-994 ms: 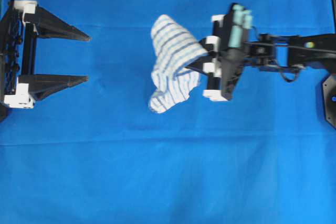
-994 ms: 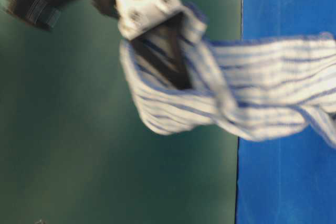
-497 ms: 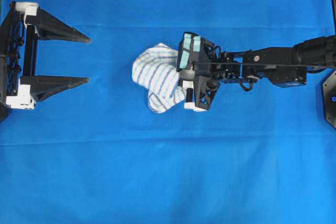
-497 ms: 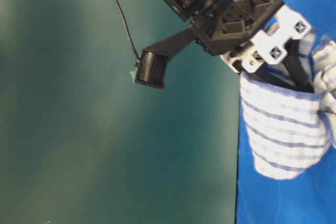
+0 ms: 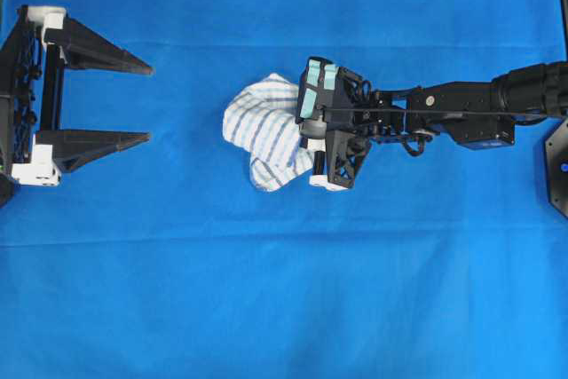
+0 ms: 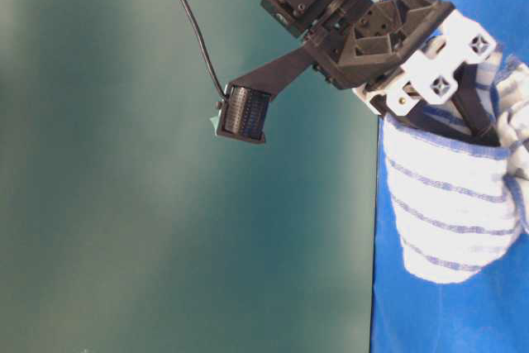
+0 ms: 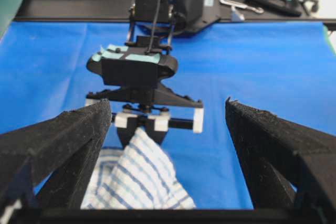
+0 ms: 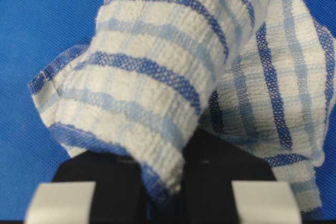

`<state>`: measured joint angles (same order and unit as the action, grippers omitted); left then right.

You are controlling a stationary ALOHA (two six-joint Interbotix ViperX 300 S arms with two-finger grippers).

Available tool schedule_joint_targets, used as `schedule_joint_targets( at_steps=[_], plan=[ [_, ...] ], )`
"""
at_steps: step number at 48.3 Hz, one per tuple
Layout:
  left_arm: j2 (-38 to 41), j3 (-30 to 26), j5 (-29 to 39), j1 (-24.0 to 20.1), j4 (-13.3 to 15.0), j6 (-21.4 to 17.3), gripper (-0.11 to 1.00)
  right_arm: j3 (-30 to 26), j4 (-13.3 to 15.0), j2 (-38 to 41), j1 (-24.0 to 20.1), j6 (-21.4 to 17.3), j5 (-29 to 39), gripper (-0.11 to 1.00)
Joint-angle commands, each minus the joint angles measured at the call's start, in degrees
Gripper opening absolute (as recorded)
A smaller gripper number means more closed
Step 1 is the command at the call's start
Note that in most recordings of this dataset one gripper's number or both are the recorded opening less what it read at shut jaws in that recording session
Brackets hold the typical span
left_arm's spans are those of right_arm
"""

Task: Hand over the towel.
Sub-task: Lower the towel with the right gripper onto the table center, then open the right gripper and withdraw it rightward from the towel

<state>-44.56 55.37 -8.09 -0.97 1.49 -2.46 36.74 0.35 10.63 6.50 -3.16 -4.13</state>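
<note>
The small white towel with thin blue check stripes [image 5: 264, 131] lies bunched mid-desk on the blue cloth [image 5: 284, 308], draped over the right claw [image 5: 302, 141]; whether that claw grips it cannot be told. The left claw [image 5: 146, 102] gapes wide, well apart. A clean handover probably needs the towel carried between those prongs.

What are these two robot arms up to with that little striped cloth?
The right arm's gripper is at a small checked towel bunched on the blue cloth, with the fabric draped over its jaws. Whether it is firmly gripped is hard to tell. The left gripper waits opposite with jaws wide open, apart from the towel. No handover yet.
</note>
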Motion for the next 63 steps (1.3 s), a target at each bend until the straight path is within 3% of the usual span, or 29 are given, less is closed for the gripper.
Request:
schedule_joint_targets(
  at_steps=[1, 7, 11, 38, 49, 63],
  plan=[
    [-0.1, -0.5, -0.5, -0.1, 0.0, 0.1, 0.91, -1.1, -0.3, -1.0, 0.1, -0.8, 0.2, 0.18],
    [-0.1, -0.4, -0.6, -0.1, 0.0, 0.1, 0.91, -0.8, -0.3, -2.8, 0.1, -1.1, 1.1, 0.55],
    [-0.1, -0.4, -0.6, -0.1, 0.0, 0.1, 0.91, -0.2, -0.3, -5.6, 0.0, -1.1, 1.8, 0.71],
    [-0.1, 0.1, -1.3, -0.1, 0.0, 0.1, 0.91, 7.3, 2.1, -33.0, -0.3, -0.5, -0.7, 0.70],
    [-0.1, 0.4, -2.5, -0.1, 0.1, 0.1, 0.91, 11.5, 2.5, -37.7, -0.3, -0.4, -6.4, 0.70],
    [-0.1, 1.0, -3.3, -0.1, 0.1, 0.1, 0.91, 12.1, 2.5, -37.7, -0.3, -0.4, -8.2, 0.70]
  ],
)
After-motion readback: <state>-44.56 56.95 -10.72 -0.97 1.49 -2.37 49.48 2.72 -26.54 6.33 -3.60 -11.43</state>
